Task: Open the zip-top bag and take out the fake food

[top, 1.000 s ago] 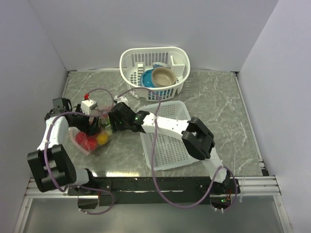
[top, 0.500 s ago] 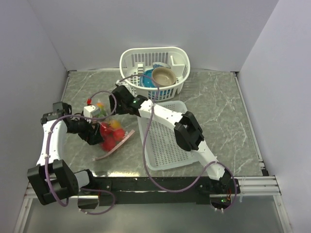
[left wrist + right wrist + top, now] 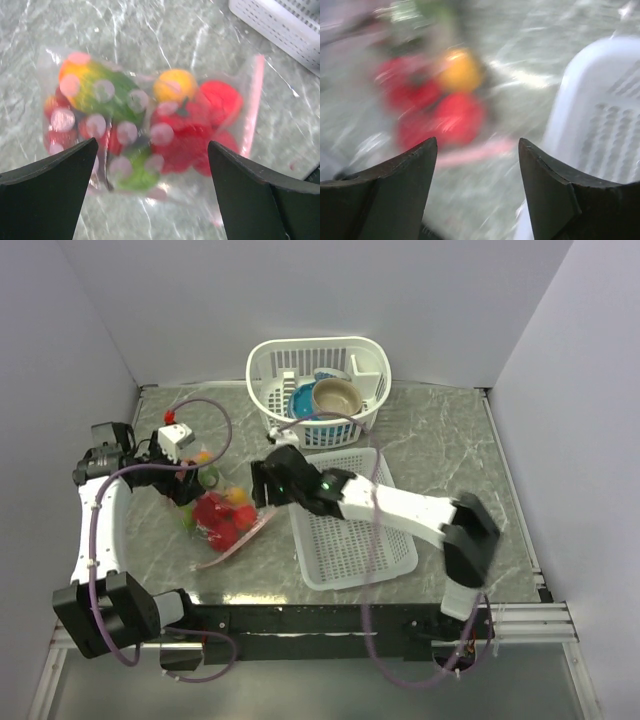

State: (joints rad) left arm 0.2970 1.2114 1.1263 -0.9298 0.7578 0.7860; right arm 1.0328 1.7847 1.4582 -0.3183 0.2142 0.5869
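The zip-top bag point(image 3: 218, 530) is lying flat on the marbled grey-green table point(image 3: 450, 450), at roughly 9 o'clock from the table's centre in the top view. The fake food point(image 3: 222, 512) is sitting inside it as red, yellow, orange and green pieces. The bag's pink zip strip point(image 3: 252, 105) is running along its 3 o'clock edge in the left wrist view. The left arm is reaching in from 9 o'clock. The left gripper point(image 3: 152, 145) is hanging over the bag with its jaws spread wide, grasping nothing. The right arm is stretching low across the flat white mesh basket point(image 3: 350, 540). The right gripper point(image 3: 262, 485) is sitting just at 3 o'clock of the bag, jaws likewise parted and empty. At 12 o'clock, an oval white basket point(image 3: 370, 365) is holding a blue bowl point(image 3: 300, 402) and a tan bowl point(image 3: 335, 395).
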